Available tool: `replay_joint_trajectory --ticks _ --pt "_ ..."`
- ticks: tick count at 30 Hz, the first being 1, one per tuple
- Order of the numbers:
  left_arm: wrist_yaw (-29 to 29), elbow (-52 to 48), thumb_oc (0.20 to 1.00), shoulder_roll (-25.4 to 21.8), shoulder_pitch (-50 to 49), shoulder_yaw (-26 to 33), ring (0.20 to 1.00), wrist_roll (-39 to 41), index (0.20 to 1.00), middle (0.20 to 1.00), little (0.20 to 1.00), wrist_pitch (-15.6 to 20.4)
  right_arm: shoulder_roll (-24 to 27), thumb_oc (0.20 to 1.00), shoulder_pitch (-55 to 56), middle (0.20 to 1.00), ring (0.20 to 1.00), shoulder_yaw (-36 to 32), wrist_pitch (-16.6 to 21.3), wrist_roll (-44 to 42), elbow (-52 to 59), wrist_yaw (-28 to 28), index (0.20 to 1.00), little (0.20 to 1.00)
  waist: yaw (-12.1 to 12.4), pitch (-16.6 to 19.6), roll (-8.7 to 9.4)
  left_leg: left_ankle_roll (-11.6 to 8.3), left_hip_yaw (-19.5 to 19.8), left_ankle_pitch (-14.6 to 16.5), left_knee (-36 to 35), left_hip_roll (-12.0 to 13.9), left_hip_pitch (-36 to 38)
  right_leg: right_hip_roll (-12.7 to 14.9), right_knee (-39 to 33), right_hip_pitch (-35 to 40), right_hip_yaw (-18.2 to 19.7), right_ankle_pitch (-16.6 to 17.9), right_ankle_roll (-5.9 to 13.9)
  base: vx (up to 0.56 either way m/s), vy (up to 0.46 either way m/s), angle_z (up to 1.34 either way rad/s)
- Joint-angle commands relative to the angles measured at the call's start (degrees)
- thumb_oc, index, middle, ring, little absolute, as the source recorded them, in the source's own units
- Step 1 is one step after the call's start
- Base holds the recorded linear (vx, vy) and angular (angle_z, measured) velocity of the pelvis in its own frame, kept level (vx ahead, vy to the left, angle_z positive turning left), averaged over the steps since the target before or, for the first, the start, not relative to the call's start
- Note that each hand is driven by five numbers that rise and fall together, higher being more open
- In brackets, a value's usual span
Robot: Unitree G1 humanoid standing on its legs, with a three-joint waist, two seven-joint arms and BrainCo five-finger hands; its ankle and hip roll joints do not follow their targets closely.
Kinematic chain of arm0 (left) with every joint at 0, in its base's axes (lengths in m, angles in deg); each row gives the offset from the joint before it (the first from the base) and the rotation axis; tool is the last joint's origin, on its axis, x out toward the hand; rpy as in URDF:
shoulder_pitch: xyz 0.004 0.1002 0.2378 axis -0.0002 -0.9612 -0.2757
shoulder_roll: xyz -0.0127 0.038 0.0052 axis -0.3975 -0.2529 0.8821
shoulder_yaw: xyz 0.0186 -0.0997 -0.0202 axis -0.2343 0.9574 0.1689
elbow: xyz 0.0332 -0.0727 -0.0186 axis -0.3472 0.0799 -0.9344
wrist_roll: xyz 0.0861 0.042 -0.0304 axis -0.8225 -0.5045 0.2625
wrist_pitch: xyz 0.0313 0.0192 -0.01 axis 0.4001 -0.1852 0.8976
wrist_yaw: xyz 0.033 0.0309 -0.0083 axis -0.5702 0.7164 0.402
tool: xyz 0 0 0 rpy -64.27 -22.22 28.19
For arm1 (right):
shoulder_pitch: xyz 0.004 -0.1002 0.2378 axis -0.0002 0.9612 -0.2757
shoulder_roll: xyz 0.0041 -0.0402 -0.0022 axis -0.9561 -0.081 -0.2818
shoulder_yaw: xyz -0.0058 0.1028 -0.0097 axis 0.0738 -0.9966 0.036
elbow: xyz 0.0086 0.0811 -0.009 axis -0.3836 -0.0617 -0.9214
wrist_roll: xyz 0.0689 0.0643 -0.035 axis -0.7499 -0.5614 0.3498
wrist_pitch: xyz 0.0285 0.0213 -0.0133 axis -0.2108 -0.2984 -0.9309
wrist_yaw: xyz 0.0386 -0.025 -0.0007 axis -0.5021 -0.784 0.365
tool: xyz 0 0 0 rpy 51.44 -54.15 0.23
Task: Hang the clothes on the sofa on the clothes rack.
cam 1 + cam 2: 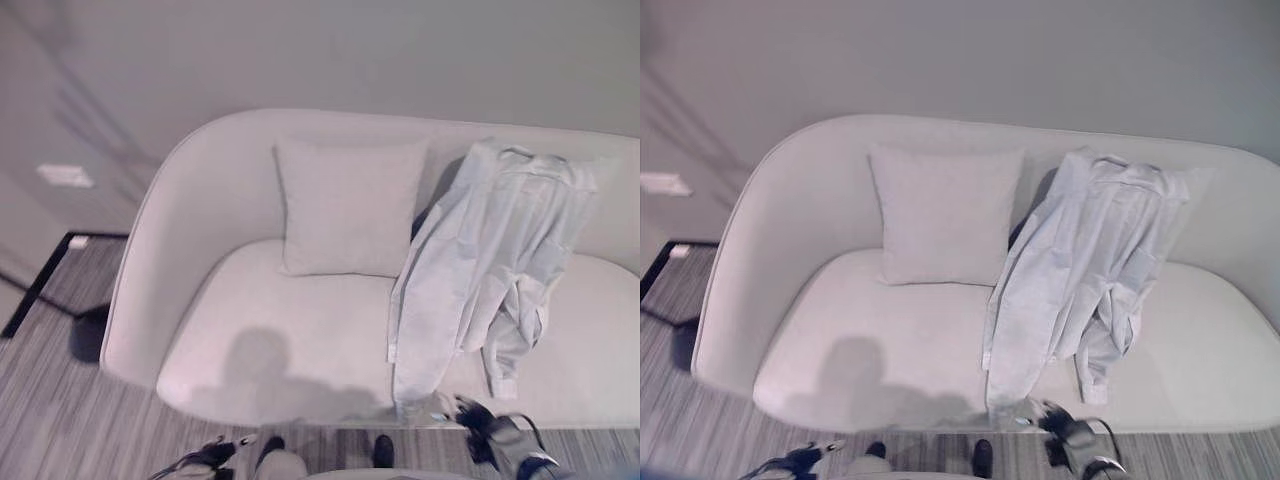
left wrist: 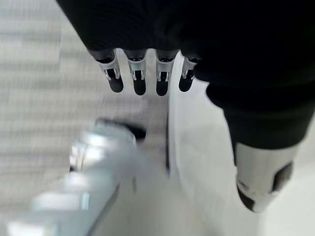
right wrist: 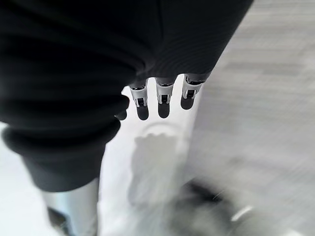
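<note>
Pale blue shirt (image 1: 485, 270) draped over sofa (image 1: 250, 340) backrest.

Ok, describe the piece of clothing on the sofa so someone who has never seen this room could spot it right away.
Find the pale curved sofa against the wall. On its right half, a light shirt hangs from the top of the backrest down across the seat to the front edge. Unlike the square cushion standing beside it, it is crumpled, with sleeves dangling.

The sofa (image 1: 250, 350) ran off the picture's right edge, its far arm cut away. The shirt (image 1: 490, 260) covered part of the sofa's backrest and seat. The cushion (image 1: 345, 205) hid the backrest behind it.
</note>
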State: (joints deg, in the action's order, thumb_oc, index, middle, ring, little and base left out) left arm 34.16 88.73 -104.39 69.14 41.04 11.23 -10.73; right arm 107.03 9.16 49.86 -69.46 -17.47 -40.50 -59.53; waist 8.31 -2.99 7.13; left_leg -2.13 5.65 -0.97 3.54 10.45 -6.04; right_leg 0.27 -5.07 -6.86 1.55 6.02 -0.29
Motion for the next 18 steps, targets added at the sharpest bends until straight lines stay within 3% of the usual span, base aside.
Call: replay_joint_trajectory --ticks 1,2,3,4,5,7,11,12,15,18 --pt "0.00 0.87 1.000 -2.58 3.47 1.41 1.000 1.04 1.000 1.000 1.000 1.05 2.09 1.000 -2.83 1.000 1.000 0.96 0.55 -0.73 -0.08 -0.92 1.000 1.000 1.07 0.65 -3.09 2.37 4.17 -2.81 -8.19 -7.07 1.25 2.45 0.07 1.56 5.08 -1.21 0.82 0.06 -0.264 -0.12" --pt "0.00 0.89 1.000 -2.57 3.46 1.40 1.000 1.04 1.000 1.000 1.000 1.07 2.10 1.000 -2.80 1.000 1.000 0.96 0.56 -0.73 -0.09 -0.92 1.000 1.000 1.12 0.51 -3.14 2.40 4.14 -2.68 -8.17 -7.05 1.49 2.43 0.07 1.79 5.10 -1.30 0.82 0.04 -0.165 -0.27" --pt "0.08 2.27 1.000 -2.58 3.60 0.13 1.000 0.14 1.000 1.000 1.000 0.88 1.89 1.000 -3.06 1.000 1.000 0.91 0.20 -0.43 -0.77 -0.92 1.000 1.000 1.41 1.27 -3.97 3.20 5.23 -2.84 -8.51 -12.02 1.22 0.92 0.07 1.67 5.46 -1.13 0.80 0.02 -0.093 -0.35" --pt "0.08 2.28 1.000 -2.57 3.60 0.13 1.000 0.14 1.000 1.000 1.000 0.89 1.90 1.000 -3.06 1.000 1.000 0.90 0.20 -0.43 -0.77 -0.92 1.000 1.000 1.42 1.10 -4.00 3.22 5.23 -2.79 -8.52 -12.02 1.44 0.93 0.07 1.89 5.45 -1.19 0.80 0.00 -0.145 -0.31" --pt "0.46 2.60 1.000 -2.80 3.90 -0.21 1.000 -0.11 1.000 1.000 1.000 0.43 2.12 1.000 -3.93 1.000 1.000 1.89 -0.07 -0.10 -1.40 -0.98 1.000 1.000 1.89 1.14 -4.72 3.71 7.70 -2.93 -8.54 -15.83 0.91 -0.63 0.07 0.97 6.00 -0.26 0.96 -0.01 -0.051 -0.15" --pt "0.20 2.91 1.000 -2.35 4.41 -0.46 1.000 0.14 1.000 1.000 1.000 0.36 1.88 1.000 -4.58 1.000 1.000 2.44 -0.12 0.03 -2.62 -0.93 1.000 1.000 2.36 1.29 -5.68 4.52 9.46 -2.75 -8.54 -16.14 0.60 -1.25 0.07 2.01 6.51 -0.59 0.83 -0.01 -0.024 -0.35" --pt "0.48 3.26 1.000 -2.39 4.44 -0.92 1.000 -0.10 1.000 1.000 1.000 0.42 1.34 1.000 -4.57 1.000 1.000 2.30 -0.09 0.25 -3.38 -0.78 1.000 1.000 2.14 1.17 -5.50 4.44 9.52 -2.82 -8.54 -16.07 0.46 -1.23 0.07 2.66 6.95 -0.17 0.68 0.00 0.037 -0.38" --pt "0.87 3.82 1.000 -3.26 5.31 -2.30 1.000 -0.59 1.000 1.000 1.000 0.53 0.75 1.000 -4.81 1.000 1.000 2.79 0.16 0.34 -3.43 -0.01 1.000 1.000 0.89 -0.69 -6.06 4.28 8.60 -2.30 -8.54 -14.37 1.27 -3.05 13.54 -0.50 8.53 -0.35 1.64 -0.01 0.124 -0.37" --pt "1.04 3.78 1.000 -3.47 5.68 -2.32 1.000 -0.66 1.000 1.000 1.000 0.57 0.76 1.000 -4.99 1.000 1.000 3.02 0.13 0.29 -3.45 0.17 1.000 1.000 0.75 -1.28 -6.48 4.00 8.52 -2.18 -8.54 -13.53 1.53 -3.36 15.59 -1.46 9.00 -0.68 1.80 0.01 0.021 -0.86" --pt "1.11 2.02 1.000 -3.64 5.22 -1.52 1.000 -0.51 1.000 1.000 1.000 0.52 0.20 1.000 -4.17 1.000 1.000 2.67 0.17 0.66 -3.39 0.26 1.000 1.000 1.04 0.29 -5.80 3.06 9.04 0.25 -8.54 -11.40 2.42 5.49 4.93 -0.36 7.96 -0.86 0.46 0.14 -0.160 -0.02"
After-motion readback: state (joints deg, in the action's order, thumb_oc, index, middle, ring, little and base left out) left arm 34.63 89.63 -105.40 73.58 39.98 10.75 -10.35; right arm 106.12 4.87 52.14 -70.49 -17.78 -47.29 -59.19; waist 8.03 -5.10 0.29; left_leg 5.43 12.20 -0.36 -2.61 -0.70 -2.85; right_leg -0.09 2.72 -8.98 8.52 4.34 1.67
